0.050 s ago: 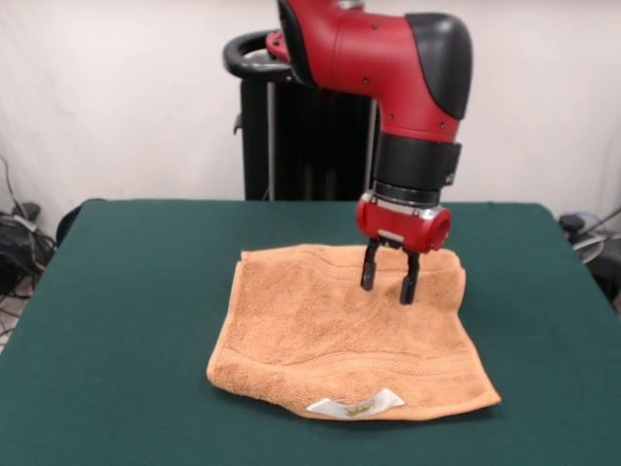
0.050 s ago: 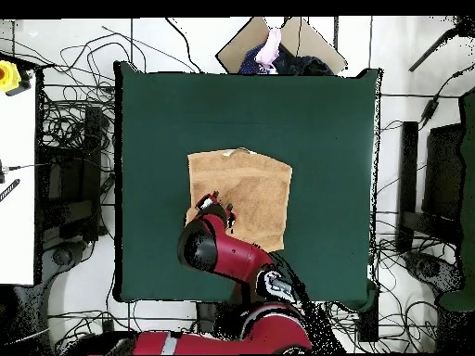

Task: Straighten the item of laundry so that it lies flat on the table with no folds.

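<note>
Orange-tan and fluffy, the towel [image 1: 340,335] lies near the middle of the green table [image 1: 116,320]. It looks almost flat, with its white label [image 1: 356,405] at the edge away from the robot. The side under the arm looks a bit thick, maybe folded under. The gripper [image 1: 389,277] hangs just above that side. Its jaws are fully open and hold nothing. If it pinches too deep or pulls too fast, the towel could bunch up or slide. Nothing else sits on the table. Cables [image 2: 65,120] lie on the floor around it.
</note>
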